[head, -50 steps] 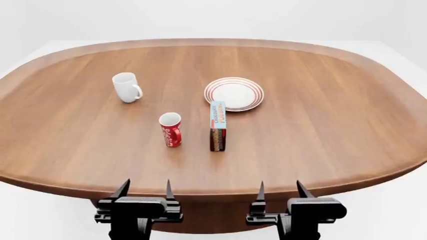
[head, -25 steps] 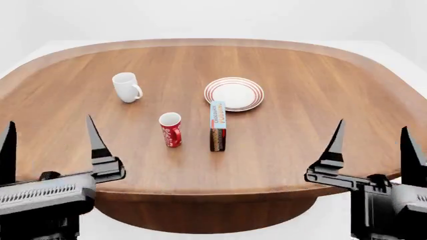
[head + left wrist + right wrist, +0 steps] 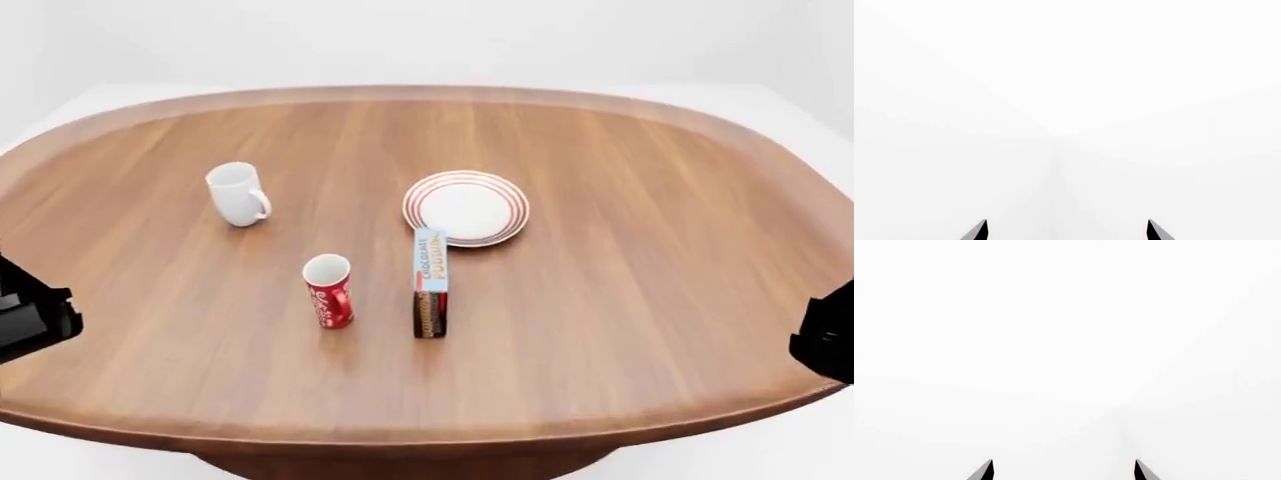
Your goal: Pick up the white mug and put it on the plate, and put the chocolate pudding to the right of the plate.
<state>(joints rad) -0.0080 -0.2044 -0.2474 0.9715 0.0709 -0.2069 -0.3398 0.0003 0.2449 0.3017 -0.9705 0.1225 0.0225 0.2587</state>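
Both arms have swung out wide; the left gripper [image 3: 1066, 231] and right gripper [image 3: 1063, 470] gape empty, well apart from the untouched white mug [image 3: 236, 194].

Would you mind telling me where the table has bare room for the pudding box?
Bare wood lies between the plate and the table's right edge, and along the near edge. It is tightest centrally: the chocolate pudding stands just before the plate, the red-and-white cup beside it, the white mug farther left.
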